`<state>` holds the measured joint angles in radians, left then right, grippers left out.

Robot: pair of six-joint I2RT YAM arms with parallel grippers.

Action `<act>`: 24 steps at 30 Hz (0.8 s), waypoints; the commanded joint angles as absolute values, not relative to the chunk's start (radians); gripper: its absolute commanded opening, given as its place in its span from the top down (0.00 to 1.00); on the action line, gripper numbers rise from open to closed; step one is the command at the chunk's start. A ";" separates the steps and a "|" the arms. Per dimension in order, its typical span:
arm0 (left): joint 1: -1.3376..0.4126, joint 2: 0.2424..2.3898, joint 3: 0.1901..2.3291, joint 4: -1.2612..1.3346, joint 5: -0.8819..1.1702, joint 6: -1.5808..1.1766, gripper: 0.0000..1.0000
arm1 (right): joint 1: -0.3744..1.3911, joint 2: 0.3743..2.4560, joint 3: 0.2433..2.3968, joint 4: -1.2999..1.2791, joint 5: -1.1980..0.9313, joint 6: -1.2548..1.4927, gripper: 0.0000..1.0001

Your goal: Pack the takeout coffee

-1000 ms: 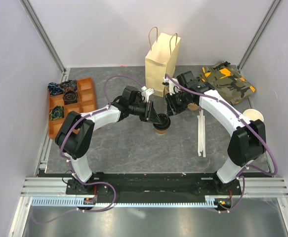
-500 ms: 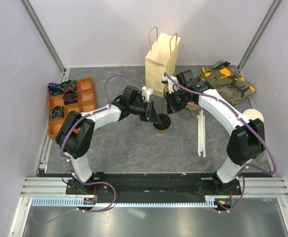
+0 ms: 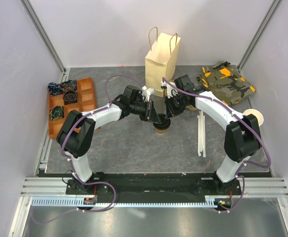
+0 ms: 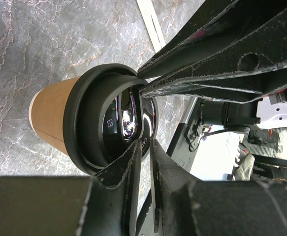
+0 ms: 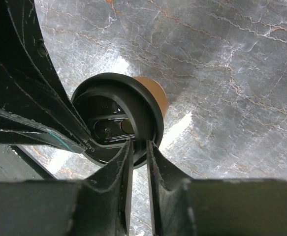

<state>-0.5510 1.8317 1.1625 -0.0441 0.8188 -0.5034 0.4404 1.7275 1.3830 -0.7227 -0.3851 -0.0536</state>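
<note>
Coffee: one cup (image 4: 49, 115), brown paper, is standing upright on the counter (image 3: 129, 148) near the middle, outside the bag and a little nearer the arms than it.
Lid: one (image 5: 144, 105), black and round, is sitting on the cup, with both grippers meeting over it from opposite sides.
Left gripper: one (image 4: 144, 145), is coming in from the left. Its two fingers (image 4: 123, 169) are drawn almost together and are resting on the lid.
Right gripper: one (image 5: 138, 145), is coming in from the right. Its two fingers (image 5: 114, 167) are likewise nearly closed and are touching the lid near the opposite edge.
Arms: two, white with purple cables, are curving inward from their bases so that their wrists are almost touching above the coffee.
Bag: one (image 3: 161, 61), tan paper, is standing upright at the far side of the counter, with two looped handles sticking up.
Tray: one (image 3: 87, 96), orange and divided into compartments, is lying at the left edge. A few dark bundles are sitting in it, but I cannot count them exactly from here.
Cloth: one camouflage piece (image 3: 227, 81), is lying crumpled in the far right corner.
Strips: two (image 3: 201, 133), pale and thin, are lying side by side to the right of the coffee.
Pale cup: one rim (image 3: 256, 116) is showing at the right edge beside the right arm's elbow. I cannot tell whether more are stacked beneath it.
</note>
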 commanded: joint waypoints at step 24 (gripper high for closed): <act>-0.548 1.681 1.172 -0.037 0.839 -0.535 0.63 | 0.436 1.637 1.421 -0.772 -0.525 -0.031 0.73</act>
